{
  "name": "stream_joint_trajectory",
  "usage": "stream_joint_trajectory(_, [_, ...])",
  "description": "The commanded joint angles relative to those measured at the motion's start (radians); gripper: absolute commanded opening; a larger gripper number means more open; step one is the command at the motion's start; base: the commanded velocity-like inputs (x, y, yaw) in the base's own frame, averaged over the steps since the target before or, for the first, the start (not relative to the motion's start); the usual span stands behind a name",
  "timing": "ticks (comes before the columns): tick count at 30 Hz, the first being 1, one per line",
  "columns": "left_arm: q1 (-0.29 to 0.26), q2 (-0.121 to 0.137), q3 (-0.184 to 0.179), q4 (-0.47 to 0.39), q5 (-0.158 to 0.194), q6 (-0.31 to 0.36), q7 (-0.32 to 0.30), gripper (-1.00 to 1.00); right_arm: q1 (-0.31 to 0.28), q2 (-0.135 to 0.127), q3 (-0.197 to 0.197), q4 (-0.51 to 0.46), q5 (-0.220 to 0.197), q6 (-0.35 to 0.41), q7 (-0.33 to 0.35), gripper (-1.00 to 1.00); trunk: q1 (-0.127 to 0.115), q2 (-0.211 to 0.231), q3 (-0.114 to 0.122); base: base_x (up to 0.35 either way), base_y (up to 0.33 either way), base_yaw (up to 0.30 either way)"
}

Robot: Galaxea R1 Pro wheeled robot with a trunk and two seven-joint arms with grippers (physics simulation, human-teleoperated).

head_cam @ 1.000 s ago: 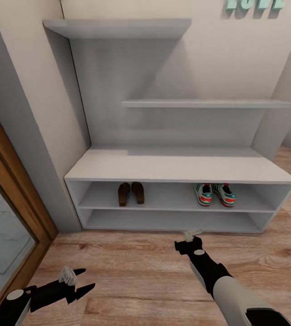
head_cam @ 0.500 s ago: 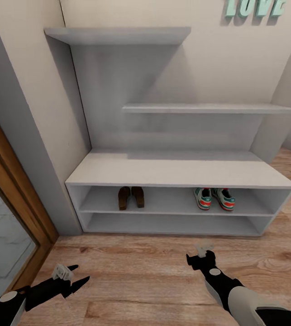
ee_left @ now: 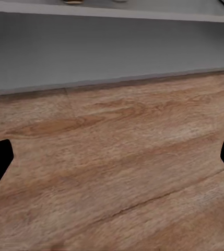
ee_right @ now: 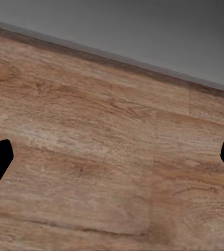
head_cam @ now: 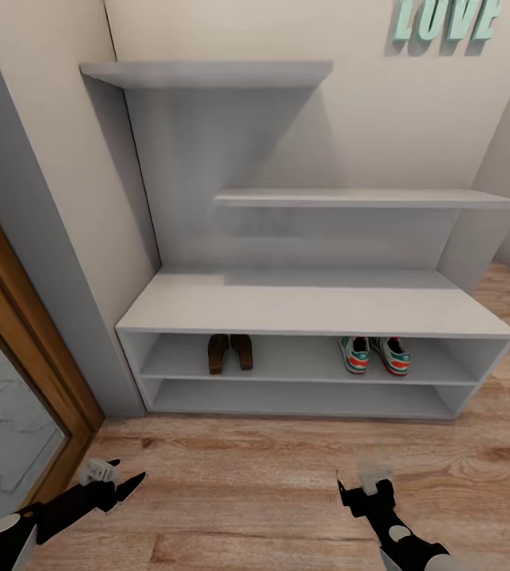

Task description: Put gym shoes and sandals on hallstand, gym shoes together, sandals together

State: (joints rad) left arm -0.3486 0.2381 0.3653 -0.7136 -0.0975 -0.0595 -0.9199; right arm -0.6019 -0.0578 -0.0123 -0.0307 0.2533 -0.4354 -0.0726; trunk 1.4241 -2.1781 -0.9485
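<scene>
Both jaws gape empty over bare corridor floor (head_cam: 247,476) — sandals (head_cam: 229,352), gym shoes (head_cam: 373,354) share the hallstand (head_cam: 310,305) shelf.

Sandals (head_cam: 229,353), gym shoes (head_cam: 374,354) on hallstand (head_cam: 310,305)

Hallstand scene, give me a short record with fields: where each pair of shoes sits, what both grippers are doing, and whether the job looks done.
rack: light grey hallstand
brown leather sandals: side by side, upper open shelf, left part
white green-striped gym shoes: side by side, same shelf, right part
wood-plank floor: no shoes visible on it
left gripper: open, empty, above floor
right gripper: open, empty, above floor
task state: appears complete
</scene>
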Motion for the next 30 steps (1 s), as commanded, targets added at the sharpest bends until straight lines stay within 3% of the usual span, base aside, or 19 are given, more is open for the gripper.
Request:
stream_joint_trajectory(1, [0.0,-0.001,0.005,0.002,-0.011,-0.008,0.02,1.0,0.017,-0.001,-0.001,0.001,0.011,-0.026,-0.007,1.0,-0.004,0.007,0.003,0.0,0.0,0.0])
stream_joint_trajectory(10, [0.025,-0.002,0.007,0.008,-0.009,-0.015,0.119,1.0,0.078,-0.005,-0.001,0.001,0.011,-0.09,-0.007,1.0,-0.039,0.07,0.031,0.0,0.0,0.0])
stream_joint_trajectory(15, [0.06,-0.007,0.009,0.009,-0.007,-0.019,0.214,1.0,0.112,-0.006,-0.001,0.002,0.01,-0.115,-0.007,1.0,-0.058,0.105,0.046,0.0,0.0,0.0])
stream_joint_trajectory(16, [0.071,-0.009,0.009,0.009,-0.007,-0.022,0.25,1.0,0.116,-0.006,-0.001,0.002,0.009,-0.121,-0.007,1.0,-0.062,0.112,0.05,0.0,0.0,0.0])
stream_joint_trajectory(17, [0.09,-0.017,0.009,0.01,-0.004,-0.043,0.337,1.0,0.135,-0.007,-0.001,0.002,0.009,-0.153,-0.007,1.0,-0.065,0.119,0.053,0.0,0.0,0.0])
stream_joint_trajectory(22, [0.098,-0.028,0.009,0.024,-0.001,-0.081,0.43,1.0,0.142,-0.006,-0.002,0.002,0.009,-0.168,-0.007,1.0,-0.085,0.154,0.068,0.0,0.0,0.0])
stream_joint_trajectory(23, [0.099,-0.032,0.009,0.046,0.0,-0.092,0.477,1.0,0.144,-0.005,-0.003,0.002,0.009,-0.171,-0.008,1.0,-0.088,0.161,0.072,0.0,0.0,0.0])
stream_joint_trajectory(30, [0.1,-0.034,0.01,0.09,-0.001,-0.101,0.524,1.0,0.147,-0.003,-0.003,0.002,0.009,-0.173,-0.009,1.0,-0.115,0.21,0.093,0.0,0.0,0.0])
